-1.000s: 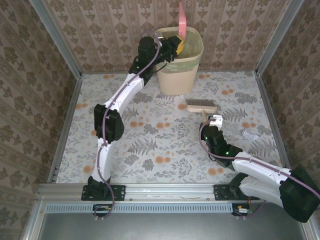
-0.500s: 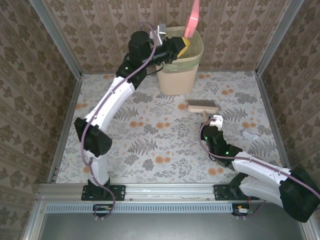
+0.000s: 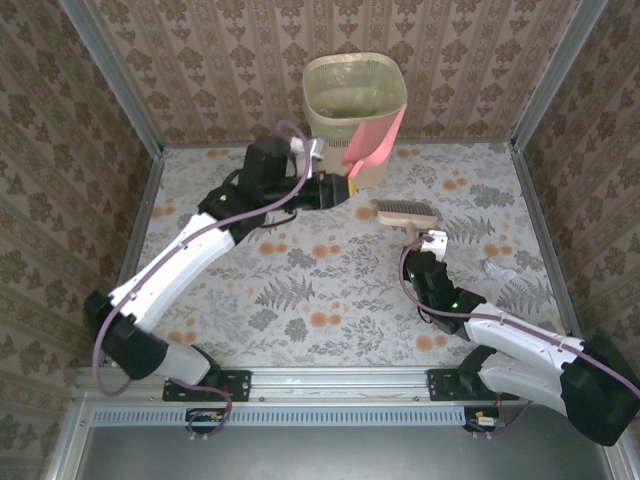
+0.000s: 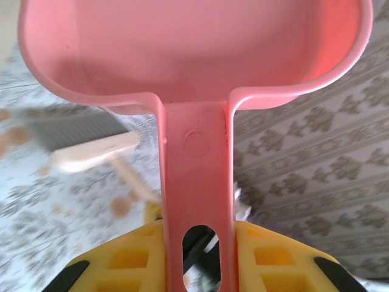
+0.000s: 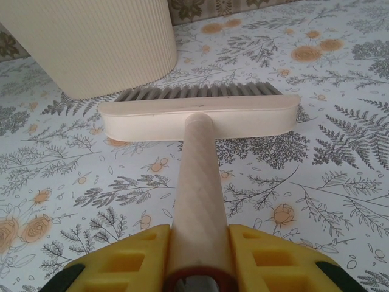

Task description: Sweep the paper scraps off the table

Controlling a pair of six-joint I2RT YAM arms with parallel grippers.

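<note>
- Left gripper (image 3: 340, 188) (image 4: 197, 243): yellow jaws clamped narrow on the handle of the pink dustpan (image 3: 372, 145) (image 4: 194, 48).
- Pink dustpan: raised off the table (image 3: 300, 290), in front of the bin (image 3: 355, 57) at the far edge; contact with the bin not discernible.
- Right gripper (image 3: 425, 243) (image 5: 197, 255): closed on the wooden handle of the brush (image 3: 403, 212) (image 5: 200, 115).
- Brush: head down on the cloth, bristles toward the bin, just beside it.
- Paper scraps: one white crumpled bit (image 3: 497, 268) near the table's right rail, well apart from the brush.
</note>
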